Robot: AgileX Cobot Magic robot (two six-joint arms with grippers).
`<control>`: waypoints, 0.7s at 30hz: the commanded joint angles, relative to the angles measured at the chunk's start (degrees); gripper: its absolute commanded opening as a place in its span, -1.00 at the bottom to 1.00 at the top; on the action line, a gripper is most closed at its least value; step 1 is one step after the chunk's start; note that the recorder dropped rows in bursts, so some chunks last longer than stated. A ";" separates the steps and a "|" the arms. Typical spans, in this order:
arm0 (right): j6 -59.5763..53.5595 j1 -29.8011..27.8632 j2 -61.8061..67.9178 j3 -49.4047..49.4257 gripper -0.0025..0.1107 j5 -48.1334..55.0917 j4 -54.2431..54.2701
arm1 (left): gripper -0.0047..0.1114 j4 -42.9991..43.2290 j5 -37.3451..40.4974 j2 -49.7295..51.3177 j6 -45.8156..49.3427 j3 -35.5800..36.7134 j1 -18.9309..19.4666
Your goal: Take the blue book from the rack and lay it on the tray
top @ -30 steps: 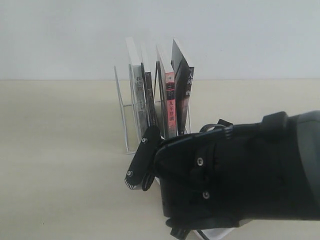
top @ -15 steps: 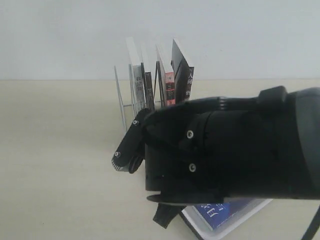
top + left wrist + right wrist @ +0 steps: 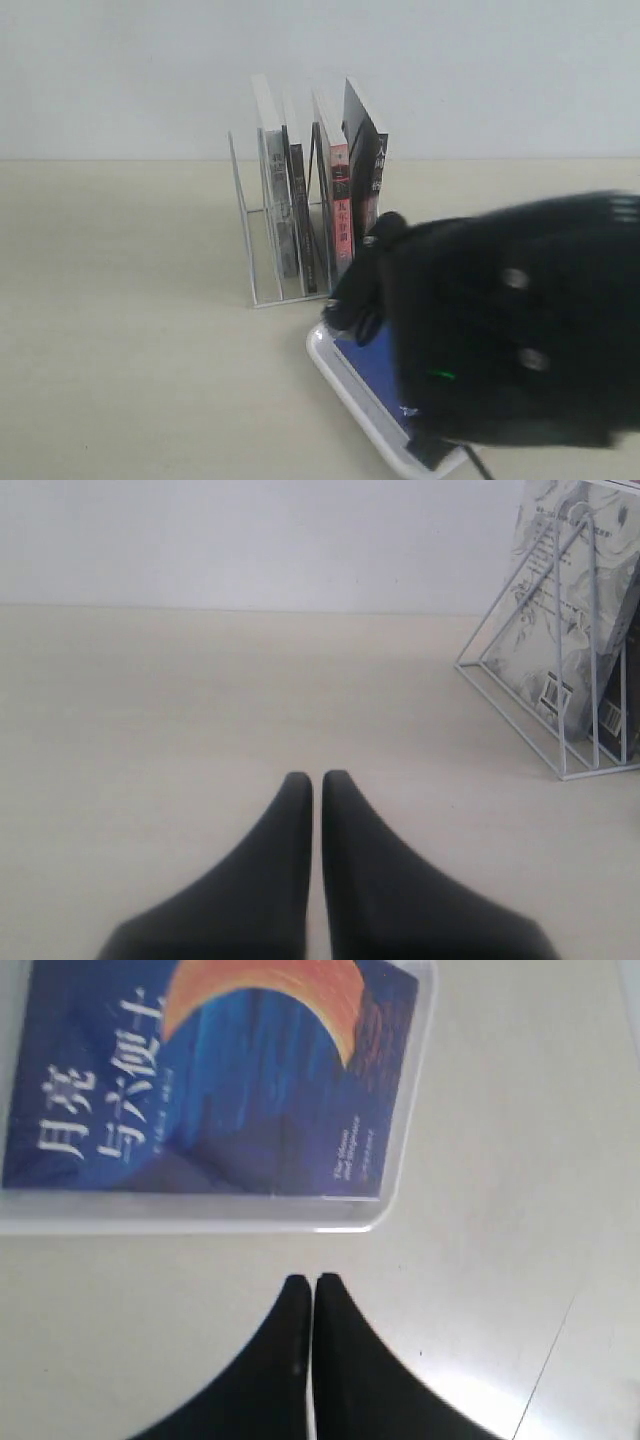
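The blue book (image 3: 220, 1090), deep blue with an orange crescent and white characters, lies flat in the white tray (image 3: 200, 1215). My right gripper (image 3: 313, 1282) hangs shut and empty over the table just outside the tray's rim. In the exterior view the blurred right arm covers most of the tray (image 3: 360, 400); a strip of the blue book (image 3: 372, 362) shows beside the right gripper (image 3: 350, 295). The white wire rack (image 3: 262, 250) stands behind it, holding other books. My left gripper (image 3: 316, 778) is shut over bare table, well apart from the rack (image 3: 510, 720).
The rack holds a black-covered book (image 3: 365, 150), a pink-spined book (image 3: 341, 200) and a grey patterned one (image 3: 272, 170). A pale wall rises behind the beige table.
The right arm has swung rightward and back from the rack, uncovering the tray's left corner with the blue book lying in it. The left gripper is not seen earlier.
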 commanded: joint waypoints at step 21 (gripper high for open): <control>15.92 -40.06 -34.45 3.91 -0.96 -40.46 -11.92 | -0.85 -0.23 -0.25 -0.18 0.00 -0.06 0.11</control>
